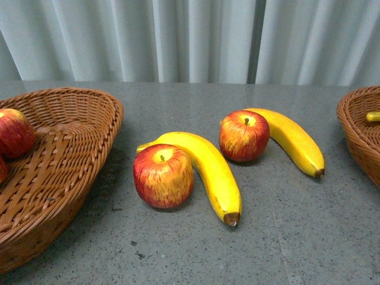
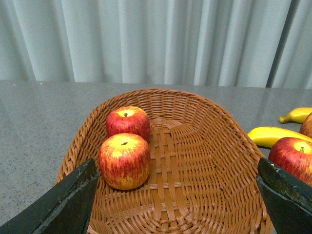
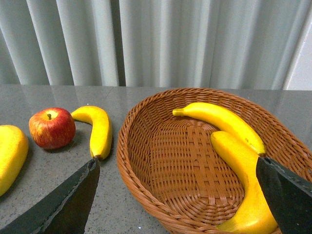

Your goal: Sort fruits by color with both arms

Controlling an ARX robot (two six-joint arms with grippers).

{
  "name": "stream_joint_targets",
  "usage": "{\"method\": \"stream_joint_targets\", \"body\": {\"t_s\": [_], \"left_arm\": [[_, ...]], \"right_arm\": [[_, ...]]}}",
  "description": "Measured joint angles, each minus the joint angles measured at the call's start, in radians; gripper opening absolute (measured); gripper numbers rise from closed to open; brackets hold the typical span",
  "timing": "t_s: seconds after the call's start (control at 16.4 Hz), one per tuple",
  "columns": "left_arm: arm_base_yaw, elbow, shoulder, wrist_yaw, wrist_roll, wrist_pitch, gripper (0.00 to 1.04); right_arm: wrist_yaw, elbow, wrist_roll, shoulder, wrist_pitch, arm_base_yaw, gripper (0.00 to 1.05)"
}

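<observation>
Tabletop (image 1: 285,237) bears two baskets, both cut off at the front view's edges. The left basket (image 1: 98,133) holds two red, yellow-streaked apples (image 2: 124,161), the right basket (image 1: 356,127) two glossy bananas (image 3: 222,119). Between them, each loose banana (image 1: 208,166) touches a loose apple (image 1: 163,176). Both the left gripper (image 2: 175,200) and right gripper (image 3: 178,195) gape wide, empty.

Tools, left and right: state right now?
Left tool: open, holding nothing.
Right tool: open, holding nothing.
</observation>
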Motion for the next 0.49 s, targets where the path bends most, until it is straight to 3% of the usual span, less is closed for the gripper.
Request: {"method": "stream_joint_targets", "body": {"t_s": [0.49], "left_arm": [[0.000, 0.000, 0.000, 0.000, 0.000, 0.000, 0.98]], "right_arm": [[0.000, 0.000, 0.000, 0.000, 0.000, 0.000, 0.98]]}}
